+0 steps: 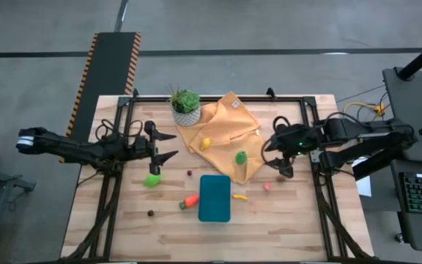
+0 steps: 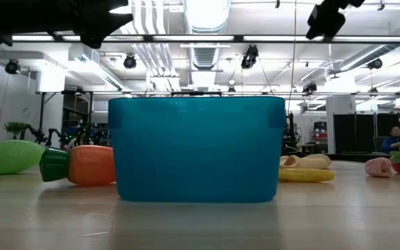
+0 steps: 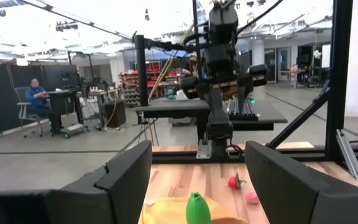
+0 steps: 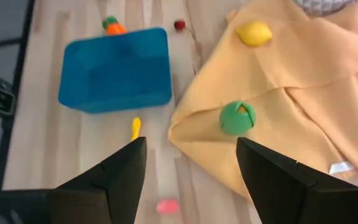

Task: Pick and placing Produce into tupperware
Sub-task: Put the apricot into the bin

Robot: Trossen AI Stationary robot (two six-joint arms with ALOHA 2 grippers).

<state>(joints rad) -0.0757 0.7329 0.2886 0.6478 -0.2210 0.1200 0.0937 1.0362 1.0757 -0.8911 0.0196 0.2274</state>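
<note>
The teal tupperware [image 1: 215,198] stands open on the table near the front; it also shows in the low view [image 2: 196,149] and the right wrist view [image 4: 117,71]. Around it lie an orange carrot [image 1: 190,200], a lime green piece [image 1: 152,180], a small yellow piece [image 1: 239,196], a pink piece [image 1: 267,186] and a red strawberry [image 1: 280,178]. A yellow lemon [image 1: 205,143] and a green piece [image 1: 240,157] lie on the mustard cloth [image 1: 229,121]. My left gripper [image 1: 168,146] is open and empty, above the table left of the cloth. My right gripper [image 1: 275,147] is open and empty, right of the cloth.
A leafy plant in a white pot [image 1: 186,107] stands at the far edge beside the cloth. Two small dark pieces [image 1: 190,173] [image 1: 151,213] lie on the wood. Dark frame rails [image 1: 108,198] run along the table's left and right sides.
</note>
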